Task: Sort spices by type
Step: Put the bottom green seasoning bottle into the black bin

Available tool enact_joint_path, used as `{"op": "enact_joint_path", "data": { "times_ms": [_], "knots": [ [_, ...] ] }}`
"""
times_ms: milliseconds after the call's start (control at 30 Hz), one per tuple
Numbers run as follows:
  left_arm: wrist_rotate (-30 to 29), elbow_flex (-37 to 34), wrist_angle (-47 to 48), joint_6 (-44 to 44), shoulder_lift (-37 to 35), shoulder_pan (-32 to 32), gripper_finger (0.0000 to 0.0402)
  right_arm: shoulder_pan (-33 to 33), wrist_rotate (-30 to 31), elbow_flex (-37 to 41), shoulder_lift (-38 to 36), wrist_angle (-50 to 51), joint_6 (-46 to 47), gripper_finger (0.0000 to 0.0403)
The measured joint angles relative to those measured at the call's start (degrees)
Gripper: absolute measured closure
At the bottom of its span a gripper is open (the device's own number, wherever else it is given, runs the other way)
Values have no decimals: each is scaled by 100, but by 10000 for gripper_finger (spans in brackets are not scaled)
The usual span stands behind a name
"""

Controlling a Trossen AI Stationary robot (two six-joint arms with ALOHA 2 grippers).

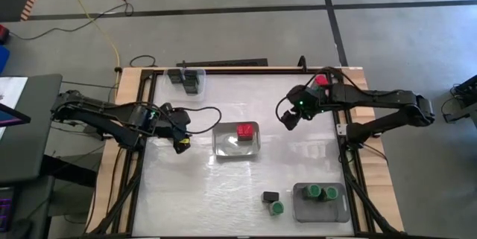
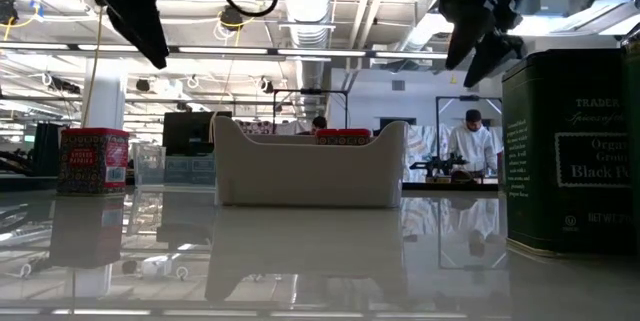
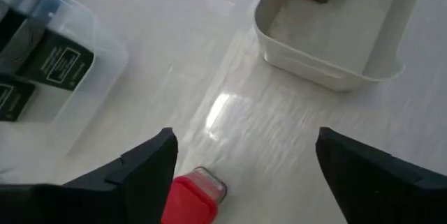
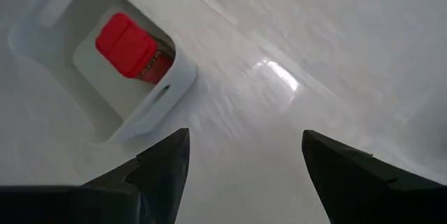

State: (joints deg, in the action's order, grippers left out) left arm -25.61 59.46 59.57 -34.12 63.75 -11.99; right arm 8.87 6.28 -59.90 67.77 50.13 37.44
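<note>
The left claw (image 1: 181,144) hung above the glossy white desk (image 1: 223,194), left of the white rectangular tray (image 1: 253,150), with its fingers spread wide and nothing between them. In the left wrist view a red square-capped spice container (image 3: 190,197) stood on the desk just under that claw, beside one finger and apart from the other. The right claw (image 1: 288,122) hovered to the right of the white tray, its fingers also apart and empty. Inside the white tray sat a red-capped spice container (image 1: 244,130). A clear plastic tray (image 1: 195,74) at the far left corner held dark boxy spice containers (image 1: 186,79). Near the front right, a grey tray (image 1: 335,211) held green round-capped spice containers (image 1: 320,192); just left of it, on the bare desk, stood one green-capped container (image 1: 276,208) and one black boxy container (image 1: 270,196), side by side.
</note>
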Motion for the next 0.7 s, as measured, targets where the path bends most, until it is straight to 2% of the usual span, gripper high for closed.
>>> {"op": "enact_joint_path", "data": {
  "times_ms": [333, 467, 567, 700],
  "knots": [
    [-3, 0, 150, 546, 0, 0, 74, -910, 1071, 0, 4, -33, 1309, 100],
    [-7, 0, 149, 803, 0, 0, 74, -1408, 1345, 0, 4, -610, 1401, 100],
    [-15, 0, 124, 1025, 0, 0, 75, -1703, 1342, -7, 28, -951, 1064, 100],
    [-18, 0, -105, 1053, 0, 0, 75, -2005, 1326, -7, 151, -998, -70, 100]
  ]
}}
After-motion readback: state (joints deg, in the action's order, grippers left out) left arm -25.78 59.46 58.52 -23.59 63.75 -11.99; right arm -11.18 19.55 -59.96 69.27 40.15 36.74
